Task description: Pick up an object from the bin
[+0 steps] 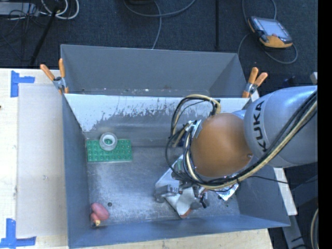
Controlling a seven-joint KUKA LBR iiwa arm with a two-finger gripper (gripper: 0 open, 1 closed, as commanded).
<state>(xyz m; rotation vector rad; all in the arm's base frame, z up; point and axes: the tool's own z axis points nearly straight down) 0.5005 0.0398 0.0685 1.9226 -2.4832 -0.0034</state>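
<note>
nearest, in the near left corner of the bin (pixel 145 77), lies a small pink rounded thing (pixel 98 211), well apart from everything else and no trouble to the arm.

at the near right, the hand (pixel 182 201) is down at floor level, under the arm's orange cover (pixel 220 144). it sits on or just over a pale, flat, crumpled-looking piece (pixel 167 183), with a silvery scrap (pixel 228 193) just beside it to the right. whether the hand is spread or pressed together i cannot tell, nor whether anything is caught in it.

the risks here, as i judge them:
- a thin flat piece lying on the floor gives little to close on, so the hand could scrape the metal and come up with nothing.
- the pale piece and the silvery scrap lie so close that both could be dragged, or one could drop off during the lift.
- the near wall slopes in just beside the hand, so a small drift that way could knock against it.

farther off, at the left, a green studded plate (pixel 111 153) lies flat with a whitish-grey ring, like a roll of tape, on it, out of harm's way.
</note>
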